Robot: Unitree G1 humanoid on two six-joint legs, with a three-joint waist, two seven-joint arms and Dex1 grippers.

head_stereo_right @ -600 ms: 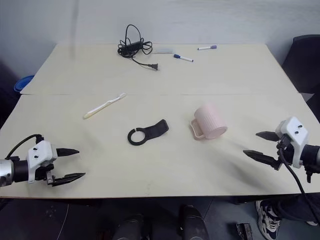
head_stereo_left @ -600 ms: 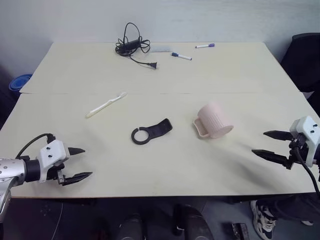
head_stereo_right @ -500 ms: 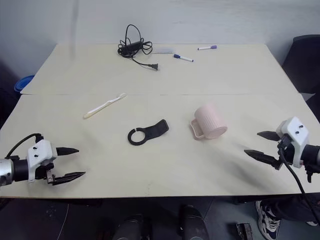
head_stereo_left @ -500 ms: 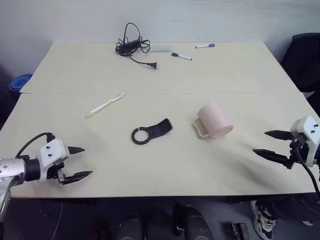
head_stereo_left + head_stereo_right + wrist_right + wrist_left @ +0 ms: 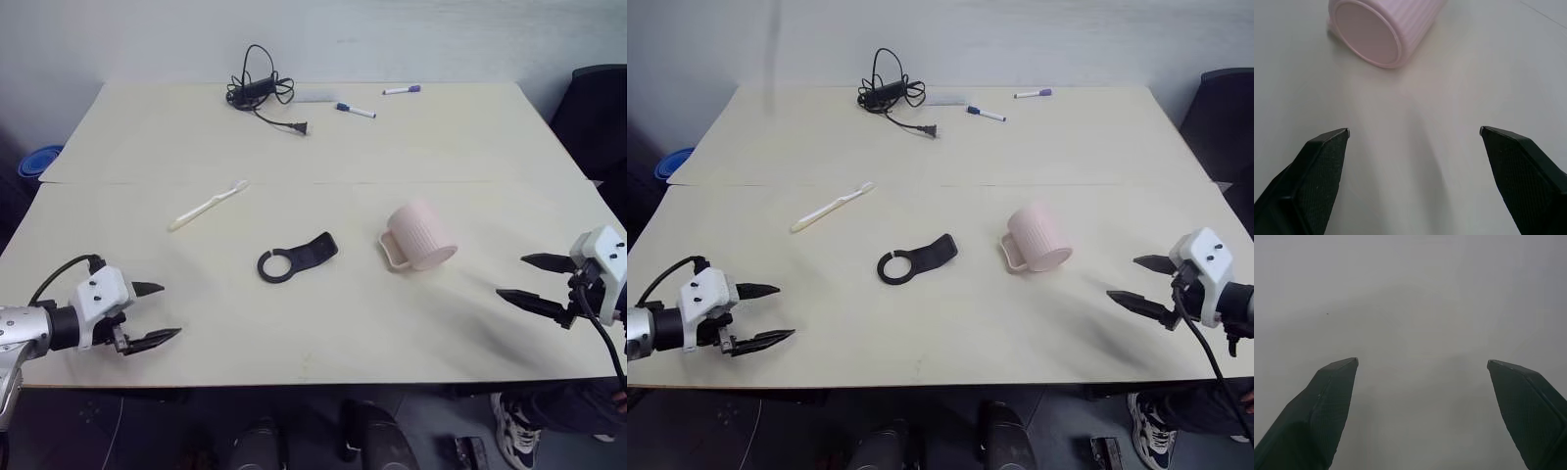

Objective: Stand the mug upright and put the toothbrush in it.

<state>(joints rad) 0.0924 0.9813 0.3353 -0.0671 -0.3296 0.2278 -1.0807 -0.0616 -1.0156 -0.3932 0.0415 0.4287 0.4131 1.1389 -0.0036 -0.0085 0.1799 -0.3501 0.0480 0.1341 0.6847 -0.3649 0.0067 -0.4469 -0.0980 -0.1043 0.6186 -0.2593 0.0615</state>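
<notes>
The pale pink ribbed mug (image 5: 419, 235) lies on its side right of the table's middle, handle toward the left. In the right wrist view its flat base (image 5: 1367, 30) faces my right gripper (image 5: 1414, 132). That gripper (image 5: 510, 277) is open and empty, hovering near the table's right front, apart from the mug. The slim white toothbrush (image 5: 208, 206) lies flat on the left half of the table, bristle head at its far end. My left gripper (image 5: 168, 311) is open and empty at the left front edge, well short of the toothbrush, over bare tabletop (image 5: 1415, 308).
A black ring-ended flat tool (image 5: 297, 258) lies between the toothbrush and the mug. At the table's far side are a coiled black cable with plug (image 5: 260, 90) and two marker pens (image 5: 356, 111) (image 5: 402, 89). A blue bowl (image 5: 37, 160) is beyond the left edge, a dark chair (image 5: 598, 108) at the right.
</notes>
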